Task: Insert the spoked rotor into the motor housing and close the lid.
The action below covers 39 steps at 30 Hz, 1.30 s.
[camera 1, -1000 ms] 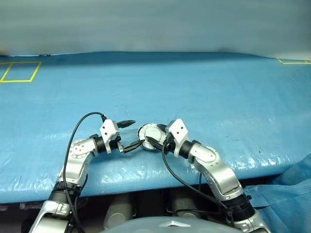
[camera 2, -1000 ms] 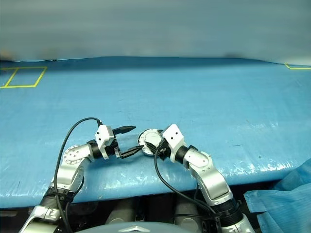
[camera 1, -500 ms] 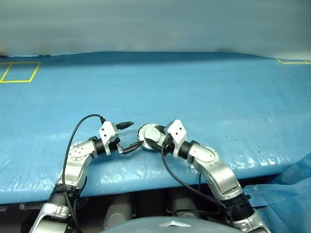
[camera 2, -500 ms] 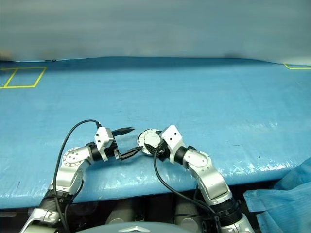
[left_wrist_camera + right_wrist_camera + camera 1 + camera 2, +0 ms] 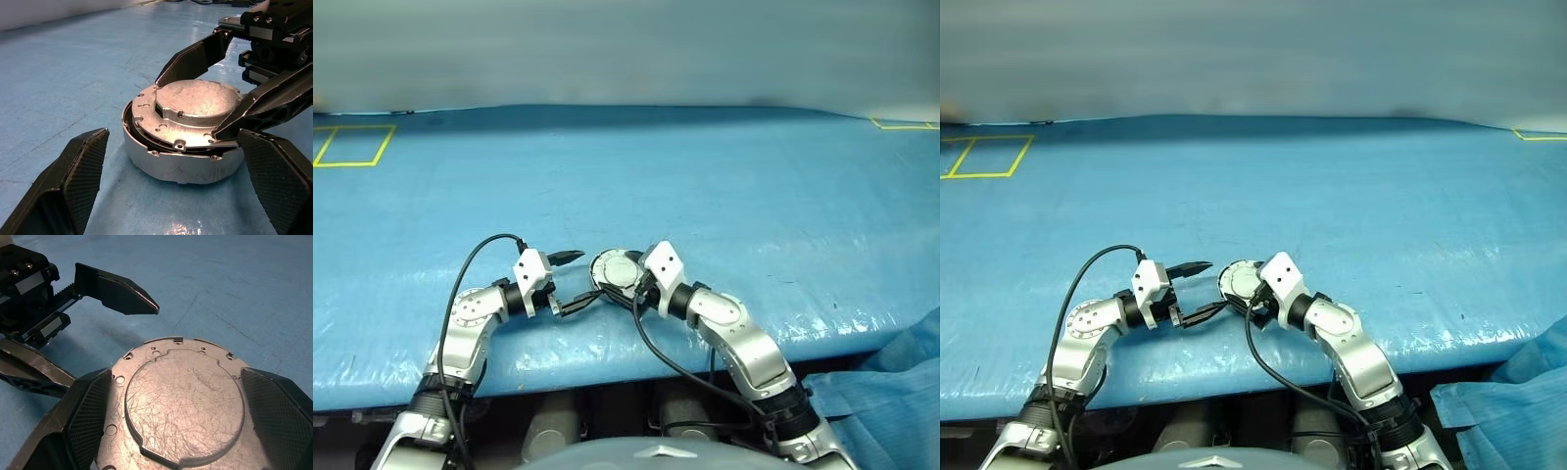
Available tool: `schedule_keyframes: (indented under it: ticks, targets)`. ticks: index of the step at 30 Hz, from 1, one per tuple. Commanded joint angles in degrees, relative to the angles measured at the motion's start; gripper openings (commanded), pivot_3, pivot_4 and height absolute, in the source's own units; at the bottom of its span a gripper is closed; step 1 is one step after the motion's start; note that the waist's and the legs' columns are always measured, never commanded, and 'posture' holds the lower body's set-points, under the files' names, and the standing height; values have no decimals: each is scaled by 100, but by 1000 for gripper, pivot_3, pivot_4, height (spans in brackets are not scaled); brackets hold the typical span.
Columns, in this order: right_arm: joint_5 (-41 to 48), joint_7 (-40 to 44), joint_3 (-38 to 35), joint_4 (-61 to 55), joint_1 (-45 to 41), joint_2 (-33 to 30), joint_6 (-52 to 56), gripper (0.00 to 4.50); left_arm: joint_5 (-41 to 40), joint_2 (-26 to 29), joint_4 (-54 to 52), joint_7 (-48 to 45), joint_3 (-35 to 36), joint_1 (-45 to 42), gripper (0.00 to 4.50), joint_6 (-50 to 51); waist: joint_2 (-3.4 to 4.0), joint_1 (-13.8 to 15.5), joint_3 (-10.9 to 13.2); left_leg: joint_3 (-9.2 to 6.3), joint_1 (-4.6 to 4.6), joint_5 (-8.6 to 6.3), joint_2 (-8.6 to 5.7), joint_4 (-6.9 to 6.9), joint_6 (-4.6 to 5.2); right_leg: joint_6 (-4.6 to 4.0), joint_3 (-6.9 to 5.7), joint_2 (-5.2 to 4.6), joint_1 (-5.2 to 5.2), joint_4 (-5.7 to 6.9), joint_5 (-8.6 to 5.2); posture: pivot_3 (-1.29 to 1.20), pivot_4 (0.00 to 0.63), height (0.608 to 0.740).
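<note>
Big table [image 5: 724,186] covered in crinkly blue plastic sheeting, yellow tape squares off at the far corners, nothing else on it except the motor bits near the front edge.

The round grey metal motor housing [image 5: 182,164] sits flat on the sheet, right between the two arms. The lid [image 5: 193,110], a round light-grey disc with a raised scuffed centre and little screw holes round the rim, is already on top of it, plain face up. It doesn't look fully seated though: from the left wrist view there's a dark gap on the side nearest that camera and the disc looks slightly tilted and shifted off the housing wall. The spoked rotor isn't visible, so my guess is it's inside already.

Right claw [image 5: 1246,292] is spread wide, its black fingers [image 5: 85,418] straddling the lid on either side, close to the rim but not squeezing it as far as I can tell. Left claw [image 5: 576,281] is also released, wide open, hanging just beside the housing with nothing in it.

So the step in hand looks like closing the lid properly. How I'd do it: keep the housing from sliding on that slippery plastic, brace one side with the left claw, then nudge the lid until its rim lines up all round and press down evenly. Pushing one edge alone would probably just rock it.
</note>
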Motion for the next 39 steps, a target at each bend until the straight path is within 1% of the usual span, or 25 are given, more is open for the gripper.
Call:
schedule_keyframes:
  ticks: [1,4,13,16,24,33,39]
  targets:
    - [45,-38,0,21,36,71,70,4064,36,13,-142,46,28,24,4500,-70,0,-1,0,0,0,0,0,0,0,0,0,0,0,0,0,0,150,740]
    - [50,-28,5,-5,-44,100,88,3265,-21,-3,-226,70,46,82,4500,-54,0,-2,0,0,0,0,0,0,0,0,0,-1,0,0,0,0,150,740]
    - [261,-115,-139,-73,-216,363,304,3265,-81,30,-526,164,74,321,4500,87,2,-7,1,-6,-1,1,2,-4,-5,-7,-4,-2,-3,0,0,0,150,740]
    - [447,-291,-333,-188,-276,560,651,3265,-88,59,-623,182,84,411,4500,137,2,-9,1,-6,-2,1,2,-5,-5,-8,-4,-2,-4,0,0,0,150,740]
    - [81,-443,-13,-268,-333,403,680,3265,-156,122,-756,188,103,550,4500,245,5,-3,3,-10,-6,1,0,-8,-6,-11,-10,-6,-7,-3,-1,0,150,740]
    - [-93,-583,42,-96,-237,407,597,3265,-157,198,-724,158,135,526,4500,230,4,-2,3,-12,-5,1,0,-8,-7,-8,-14,-5,-6,-2,-3,0,150,740]
    - [-62,-615,25,63,-252,547,605,3265,-153,207,-704,163,158,502,4500,220,5,-4,3,-13,-4,2,1,-8,-7,-6,-15,-4,-5,-2,-5,0,150,740]
